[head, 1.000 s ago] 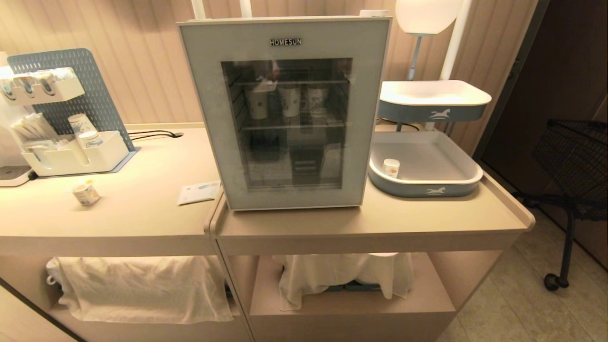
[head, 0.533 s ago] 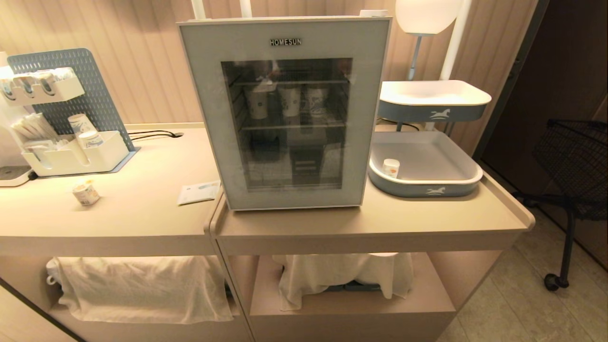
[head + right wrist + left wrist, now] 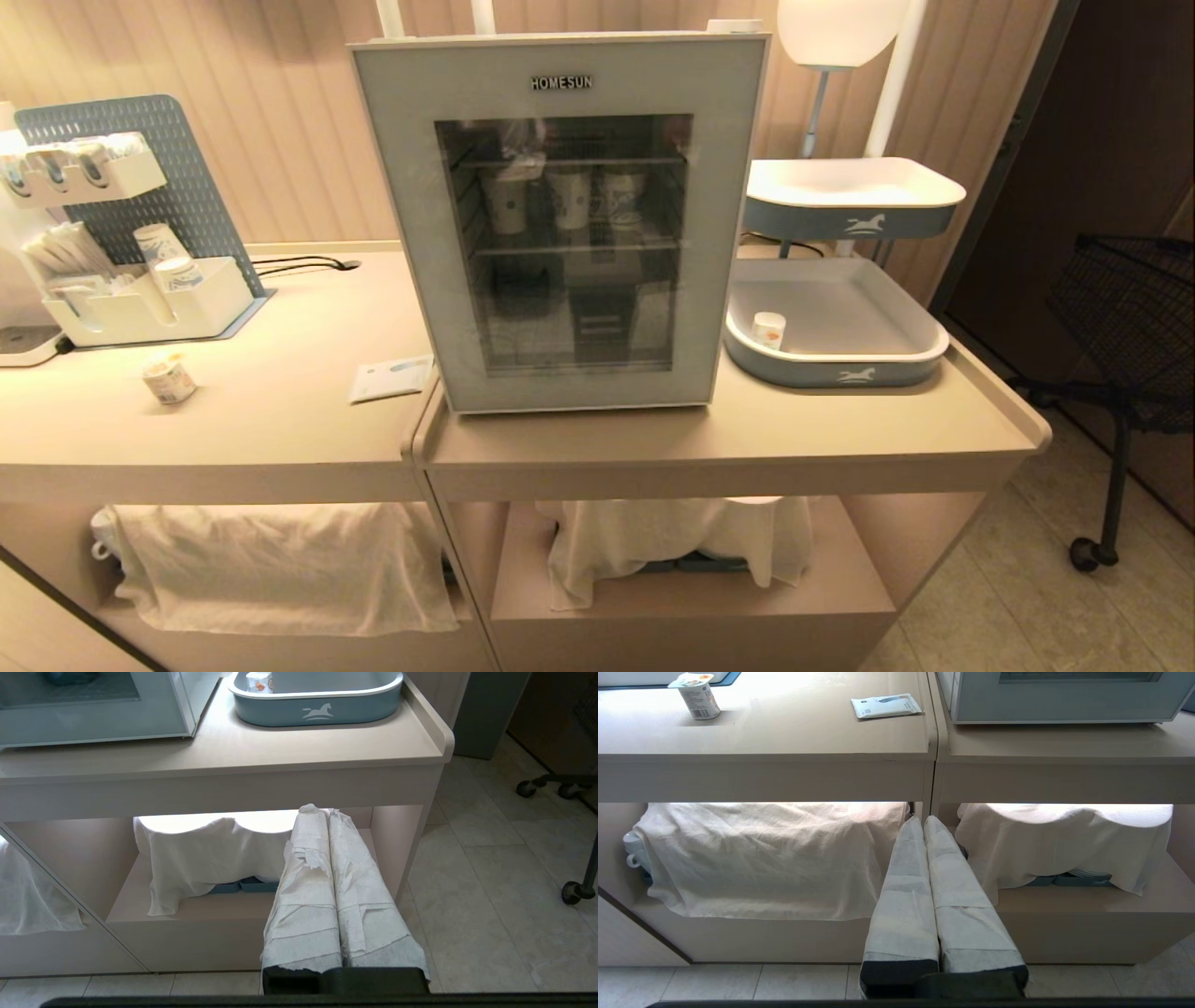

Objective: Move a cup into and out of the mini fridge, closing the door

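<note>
The cup (image 3: 169,380), squat and white with a foil lid, stands on the left counter, well left of the mini fridge (image 3: 560,56). It also shows in the left wrist view as the cup (image 3: 696,695). The door (image 3: 401,205) is shut; through its dark glass I see three tall paper cups (image 3: 569,198) on the upper wire shelf. Neither gripper is in the head view. My left gripper (image 3: 923,819) hangs shut and empty below the counter edge, before the cloth-covered shelf. My right gripper (image 3: 325,810) is also shut and empty, low under the fridge's counter.
A small white cup (image 3: 768,329) sits in the lower blue tray (image 3: 840,375) right of the fridge, with a second tray (image 3: 854,224) above. A white packet (image 3: 390,378) lies left of the fridge. A pegboard organiser (image 3: 149,308) stands far left. A black wire cart (image 3: 1130,308) stands on the right.
</note>
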You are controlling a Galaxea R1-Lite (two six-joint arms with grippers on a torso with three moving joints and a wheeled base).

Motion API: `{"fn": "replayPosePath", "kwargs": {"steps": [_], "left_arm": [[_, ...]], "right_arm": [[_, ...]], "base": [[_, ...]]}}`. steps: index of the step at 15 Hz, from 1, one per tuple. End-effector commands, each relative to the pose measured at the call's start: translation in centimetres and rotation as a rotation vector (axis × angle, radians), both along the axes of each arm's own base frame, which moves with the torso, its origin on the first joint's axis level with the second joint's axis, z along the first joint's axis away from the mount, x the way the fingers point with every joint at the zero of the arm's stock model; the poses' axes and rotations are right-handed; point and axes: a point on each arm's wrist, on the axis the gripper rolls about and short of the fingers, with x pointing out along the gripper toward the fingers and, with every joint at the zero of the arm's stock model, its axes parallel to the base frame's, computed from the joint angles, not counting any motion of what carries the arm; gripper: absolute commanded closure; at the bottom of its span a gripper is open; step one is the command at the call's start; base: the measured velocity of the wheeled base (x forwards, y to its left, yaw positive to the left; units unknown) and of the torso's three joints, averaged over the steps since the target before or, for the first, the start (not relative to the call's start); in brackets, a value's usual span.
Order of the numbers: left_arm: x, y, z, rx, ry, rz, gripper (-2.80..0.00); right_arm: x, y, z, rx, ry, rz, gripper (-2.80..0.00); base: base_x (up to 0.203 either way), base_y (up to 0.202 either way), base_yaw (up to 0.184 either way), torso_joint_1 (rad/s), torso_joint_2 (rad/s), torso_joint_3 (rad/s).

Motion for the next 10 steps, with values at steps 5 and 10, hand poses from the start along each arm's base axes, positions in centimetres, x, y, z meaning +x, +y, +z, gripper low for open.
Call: {"fn": "replayPosePath", "kwargs": {"steps": [5,10], "left_arm": [[0.01,0.00,-0.04,0.000,0.002,0.001,0.00],[0.01,0.00,-0.04,0.000,0.002,0.001,0.00]], "right_arm": [[0.01,0.00,0.00,-0.001,0.001,0.000,0.00],[0.01,0.00,0.00,-0.001,0.001,0.000,0.00]], "base": [[0.000,0.000,0.000,0.000,0.00,0.000],[0.000,0.000,0.000,0.000,0.00,0.000]]}}
